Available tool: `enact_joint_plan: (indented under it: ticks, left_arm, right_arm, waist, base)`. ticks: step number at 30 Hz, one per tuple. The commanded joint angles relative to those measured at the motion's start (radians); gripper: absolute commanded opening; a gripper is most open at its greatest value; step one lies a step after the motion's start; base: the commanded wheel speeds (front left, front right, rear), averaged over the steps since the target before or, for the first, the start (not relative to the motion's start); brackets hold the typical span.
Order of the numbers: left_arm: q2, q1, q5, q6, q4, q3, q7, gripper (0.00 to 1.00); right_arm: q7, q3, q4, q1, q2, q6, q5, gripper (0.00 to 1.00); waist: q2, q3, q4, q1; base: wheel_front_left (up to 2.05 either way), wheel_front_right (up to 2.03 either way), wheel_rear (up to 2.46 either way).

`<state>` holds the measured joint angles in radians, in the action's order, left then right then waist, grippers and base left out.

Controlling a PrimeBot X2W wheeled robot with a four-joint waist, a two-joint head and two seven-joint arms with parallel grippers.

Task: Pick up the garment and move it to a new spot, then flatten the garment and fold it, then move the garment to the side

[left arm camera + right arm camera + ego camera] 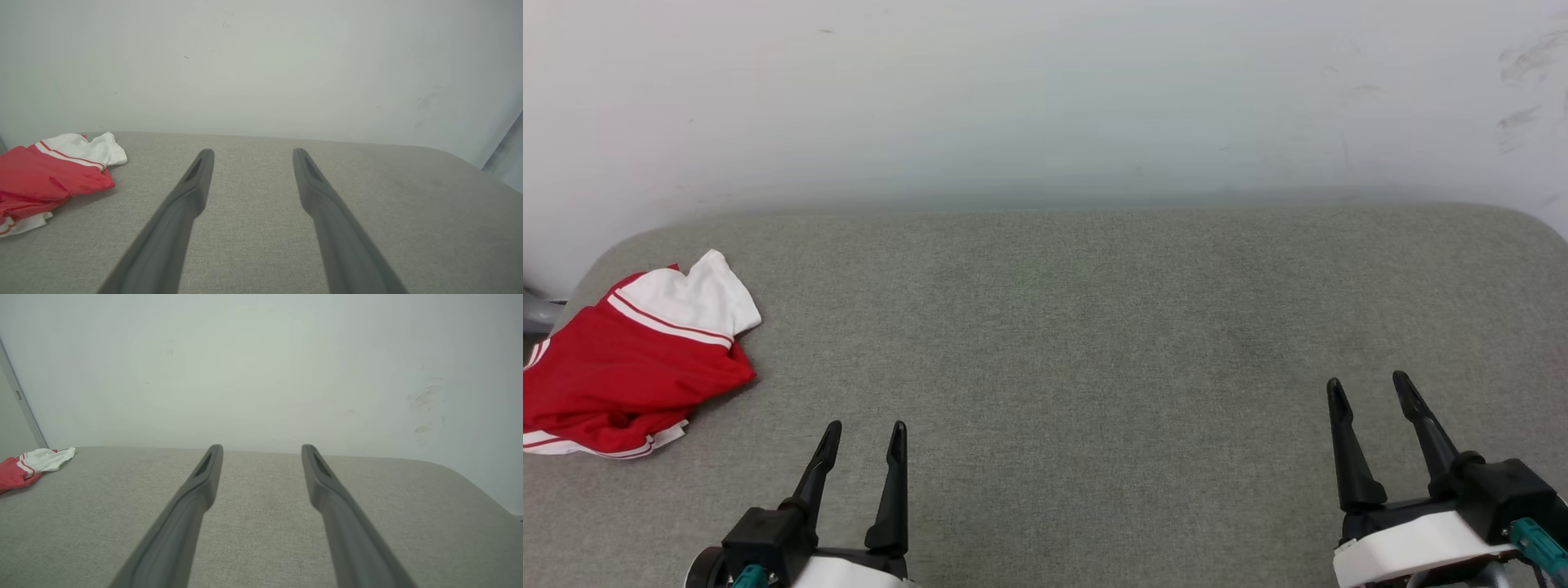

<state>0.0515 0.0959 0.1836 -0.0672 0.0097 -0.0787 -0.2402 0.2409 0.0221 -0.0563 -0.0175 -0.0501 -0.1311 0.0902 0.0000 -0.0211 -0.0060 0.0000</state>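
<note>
The garment (629,359), a red T-shirt with a white sleeve and striped trim, lies bunched at the far left of the grey padded surface (1078,327); its print is hidden. The garment (49,175) sits at the left in the left wrist view, and small at the left edge as the garment (28,467) in the right wrist view. My left gripper (864,437) stands open near the front, right of the shirt and apart from it. My right gripper (1368,389) stands open at the lower right, holding nothing.
A pale wall (1045,98) rises directly behind the padded surface. The surface has rounded back corners, and its left edge runs close beside the shirt. A grey object (535,310) pokes in at the far left edge.
</note>
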Motion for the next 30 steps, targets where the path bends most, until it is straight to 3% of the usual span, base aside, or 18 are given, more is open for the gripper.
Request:
enact_joint_plan:
  ticks: [1,5,17,30]
  left_arm:
    - [0.0,0.008,0.004,-0.008,0.001,0.007,-0.007,1.0]
    - [-0.001,0.016,0.04,-0.022,0.005,0.016,-0.015,1.0]
    - [-0.002,0.017,-0.029,-0.034,0.024,0.003,-0.026,1.0]
    - [-0.001,0.01,0.028,-0.031,0.036,0.01,-0.026,1.0]
  right_arm:
    - [0.006,0.002,-0.002,-0.004,0.0,0.001,0.011,1.0]
    - [0.015,0.012,-0.027,-0.004,0.0,0.0,0.078,1.0]
    - [0.025,-0.005,-0.043,-0.006,0.0,0.001,0.014,1.0]
    - [0.025,-0.019,-0.053,-0.009,0.0,0.001,0.041,1.0]
  waist:
    - [0.0,-0.001,-0.001,0.0]
    - [0.0,-0.003,-0.003,0.0]
    - [0.0,-0.006,-0.004,0.0]
    - [0.0,-0.001,0.001,0.0]
  base:
    - [0.0,0.0,0.0]
    - [0.0,0.0,0.0]
    - [0.0,0.0,0.0]
    - [0.0,0.0,0.0]
